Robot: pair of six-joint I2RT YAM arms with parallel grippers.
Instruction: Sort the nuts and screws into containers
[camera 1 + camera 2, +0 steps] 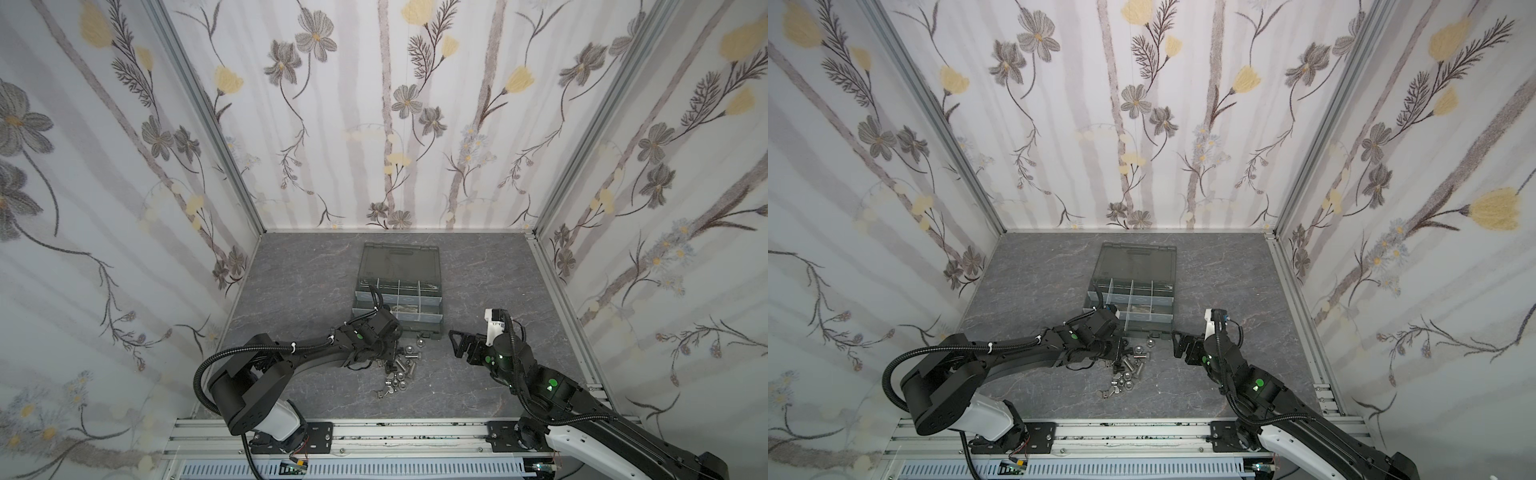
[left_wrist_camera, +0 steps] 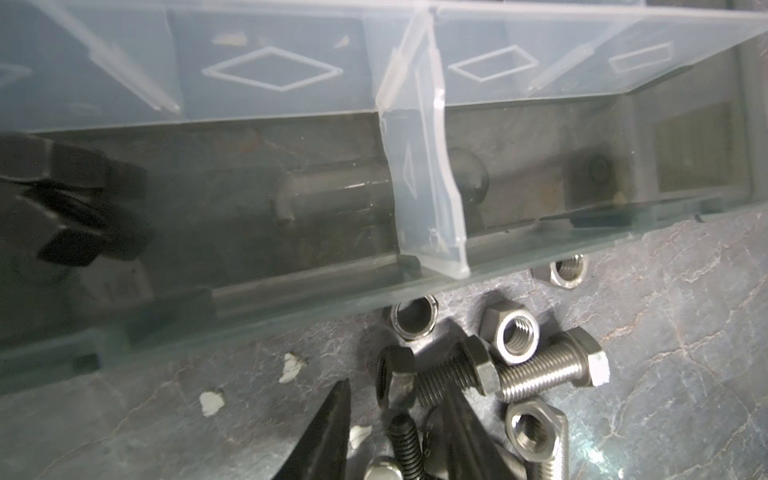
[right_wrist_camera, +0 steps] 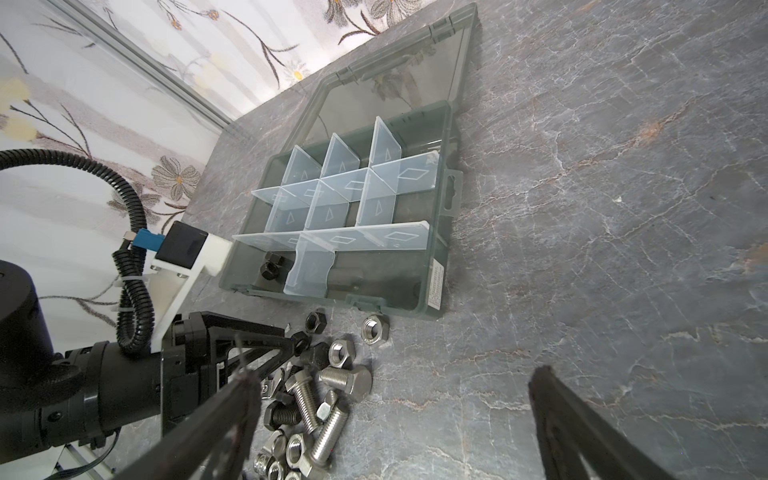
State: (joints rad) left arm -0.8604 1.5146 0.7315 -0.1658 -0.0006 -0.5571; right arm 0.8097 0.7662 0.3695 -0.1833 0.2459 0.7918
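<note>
Silver and black threaded screws (image 3: 305, 401), hexagonal nuts (image 3: 376, 328)

**One case, two arms, a heap of hardware**

I count one organiser case (image 3: 440, 257) and two robot arms (image 1: 291, 349). Loose on the tabletop (image 3: 582, 208) there are at least three silver screws (image 3: 345, 380), two black screws (image 3: 286, 413) and about six nuts (image 3: 376, 328), though the overlap blurs the total. Inside the case are one black screw (image 3: 345, 276) and two black nuts (image 3: 272, 266).
</note>
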